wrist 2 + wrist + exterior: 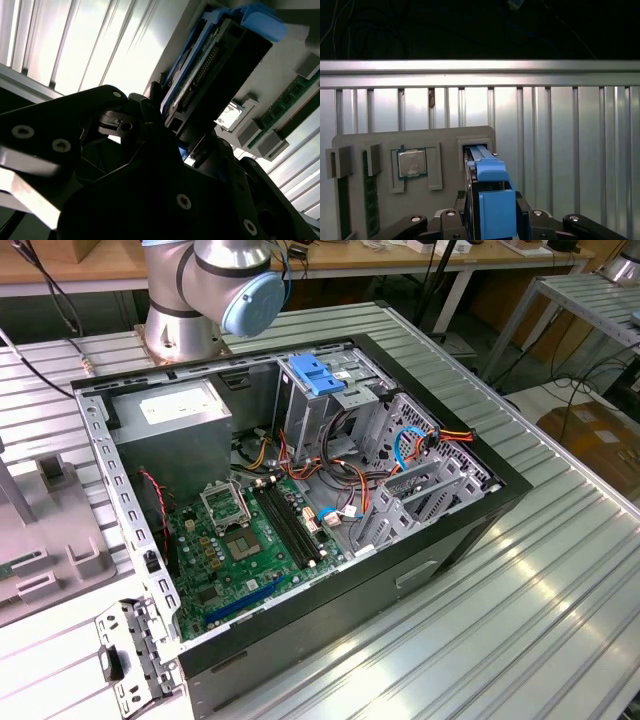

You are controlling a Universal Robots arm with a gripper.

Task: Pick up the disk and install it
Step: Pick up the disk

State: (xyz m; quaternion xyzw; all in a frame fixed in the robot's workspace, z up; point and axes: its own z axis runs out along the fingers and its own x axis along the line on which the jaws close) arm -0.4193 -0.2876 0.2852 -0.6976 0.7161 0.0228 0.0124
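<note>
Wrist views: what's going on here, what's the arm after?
The arm's end effector is open around the disk, which stands on edge with its blue side rails showing, at a slot in the grey holder. That holder also carries a processor chip and a memory stick. In the exterior view the open computer case lies on the ribbed table. The disk is not yet installed in the case.

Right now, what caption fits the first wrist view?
Black pincer open around the blue-railed rectangular metal disk at the slot of a grey plastic tray, beside a square silver chip.
</note>
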